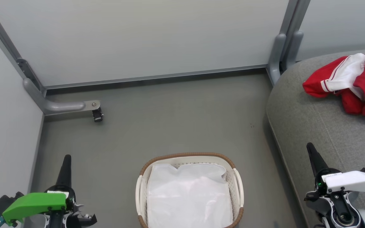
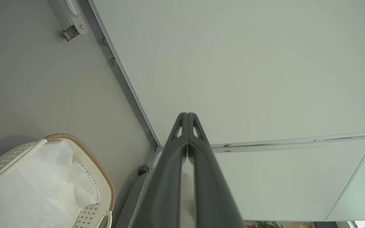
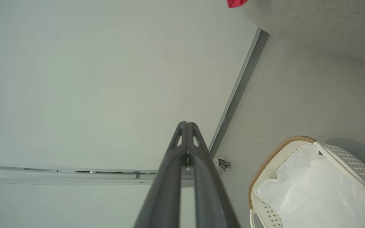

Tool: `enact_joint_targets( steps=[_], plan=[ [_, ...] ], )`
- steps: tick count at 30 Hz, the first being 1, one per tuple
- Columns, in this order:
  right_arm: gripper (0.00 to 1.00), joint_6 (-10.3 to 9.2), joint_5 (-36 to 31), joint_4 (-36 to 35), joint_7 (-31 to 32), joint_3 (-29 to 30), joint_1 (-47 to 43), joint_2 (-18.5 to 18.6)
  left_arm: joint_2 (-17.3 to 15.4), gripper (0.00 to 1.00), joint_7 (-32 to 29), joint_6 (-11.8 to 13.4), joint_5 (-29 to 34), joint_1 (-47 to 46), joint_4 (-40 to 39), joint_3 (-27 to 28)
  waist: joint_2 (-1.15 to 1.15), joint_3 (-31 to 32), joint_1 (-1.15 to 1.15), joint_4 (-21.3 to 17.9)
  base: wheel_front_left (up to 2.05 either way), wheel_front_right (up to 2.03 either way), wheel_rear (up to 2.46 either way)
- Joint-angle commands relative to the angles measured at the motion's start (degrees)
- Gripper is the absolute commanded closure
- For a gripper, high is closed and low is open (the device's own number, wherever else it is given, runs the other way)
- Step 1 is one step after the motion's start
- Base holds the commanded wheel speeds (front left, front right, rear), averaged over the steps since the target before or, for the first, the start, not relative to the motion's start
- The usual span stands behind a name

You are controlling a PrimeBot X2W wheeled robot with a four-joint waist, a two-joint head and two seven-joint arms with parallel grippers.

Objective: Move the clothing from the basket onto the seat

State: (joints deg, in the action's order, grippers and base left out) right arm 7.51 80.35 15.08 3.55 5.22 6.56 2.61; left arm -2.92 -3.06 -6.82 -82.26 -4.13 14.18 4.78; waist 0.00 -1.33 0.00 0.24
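Note:
The red clothing [image 1: 356,84] with white-striped trim lies crumpled on the grey seat [image 1: 309,120] at the right; a red scrap of the clothing [image 3: 236,3] shows at the top of the right wrist view beside the seat [image 3: 312,22]. The white basket [image 1: 237,182] with a brown rim stands on the floor at bottom centre, holding only a flat white cloth [image 1: 188,196]. The left wrist view shows the basket [image 2: 87,155] at lower left; the basket [image 3: 274,155] sits lower right in the right wrist view. My left gripper [image 1: 67,157] is shut and empty, left of the basket. Over the seat's front, my right gripper [image 1: 310,145] is shut and empty.
Pale partition walls [image 1: 138,38] close off the back and left. A grey bracket with a small caster [image 1: 97,115] juts onto the floor at back left, and a grey post [image 1: 277,53] stands by the seat's corner. Grey floor [image 1: 182,120] lies between basket and wall.

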Motion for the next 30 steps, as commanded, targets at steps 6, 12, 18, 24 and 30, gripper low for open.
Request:
enact_joint_targets(
  steps=[6, 12, 18, 24, 30],
  plan=[
    [1.00, -0.03, 3.53, -0.71, 0.96, 0.56, -0.34, 0.35, -0.45, 1.00, -1.04, -0.41, -3.13, -1.48, -0.33, 0.50, 0.00, 0.26, 0.00, -0.05, 0.00, 0.00, 0.00],
    [1.00, -0.02, 6.05, -0.86, 1.58, 0.81, -0.42, 0.38, -0.44, 1.00, -1.72, -0.55, -5.27, -1.78, -0.29, 0.82, 0.00, 0.50, 0.00, -0.10, 0.00, 0.00, 0.00],
    [1.00, -0.03, 8.50, -1.02, 2.18, 1.05, -0.51, 0.40, -0.43, 1.00, -2.38, -0.69, -7.37, -2.06, -0.26, 1.15, 0.00, 0.75, 0.00, -0.16, 0.00, 0.00, 0.00],
    [1.00, -0.03, 10.86, -1.13, 2.84, 1.30, -0.60, 0.41, -0.42, 1.00, -3.00, -0.75, -9.47, -2.38, -0.19, 1.44, 0.00, 0.99, 0.00, -0.20, 0.00, 0.00, 0.00],
    [1.00, -0.03, 12.17, -1.23, 3.17, 1.43, -0.66, 0.43, -0.40, 1.00, -3.38, -0.82, -10.48, -2.40, -0.16, 1.60, 0.00, 1.15, 0.00, -0.24, 0.00, 0.00, 0.00]
  ],
)
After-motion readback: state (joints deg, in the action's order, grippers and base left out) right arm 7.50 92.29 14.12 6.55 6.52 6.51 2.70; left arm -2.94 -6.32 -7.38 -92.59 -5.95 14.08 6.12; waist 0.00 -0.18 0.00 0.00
